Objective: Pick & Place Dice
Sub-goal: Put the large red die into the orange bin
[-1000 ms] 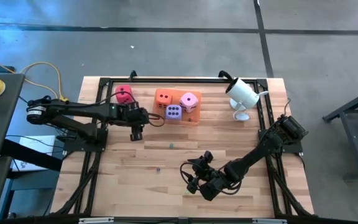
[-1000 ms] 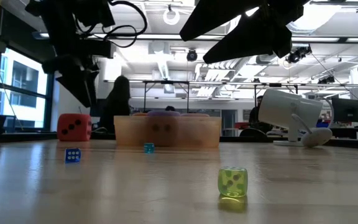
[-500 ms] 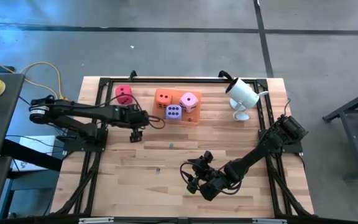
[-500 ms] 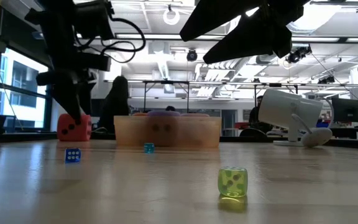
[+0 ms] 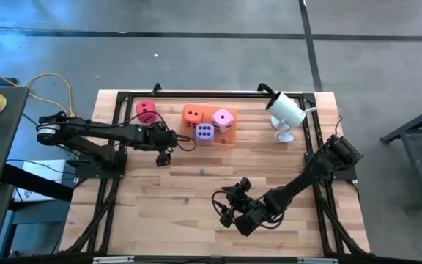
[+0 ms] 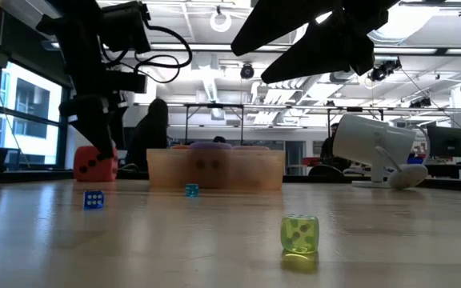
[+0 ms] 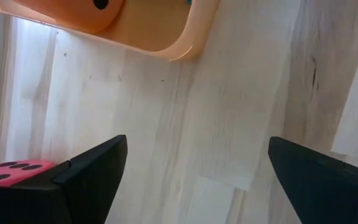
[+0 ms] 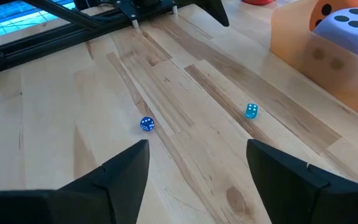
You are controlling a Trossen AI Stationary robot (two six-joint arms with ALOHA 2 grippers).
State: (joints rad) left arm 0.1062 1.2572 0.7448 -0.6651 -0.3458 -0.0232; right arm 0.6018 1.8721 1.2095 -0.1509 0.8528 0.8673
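High view: translucent orange square tray [image 5: 229, 139] sits toward the far side of the wooden worktop [image 5: 167, 213], holding three soft dice: orange [image 5: 192, 114], light pink [image 5: 223, 119], purple [image 5: 204, 132]. Red-magenta soft die [image 5: 146, 110] lies outside, left of the tray, on bare wood. Left tool [image 5: 163, 157] hangs just left of the tray, nearer than that die; fingers spread, nothing between them. Right tool [image 5: 226, 210] waits low over the near-centre worktop, well apart from the tray.

Low view: red die [image 6: 95, 163] rests on the wood, left arm above it.

Left wrist view: fingers wide, bare wood between; red die [image 7: 11, 173] beside one finger, tray corner [image 7: 185, 43] ahead. Judgement: not yet lined up for the last die.

Right wrist view: right tool part-open, empty. Two small blue dice [image 8: 146, 124] [image 8: 251, 111] lie loose.
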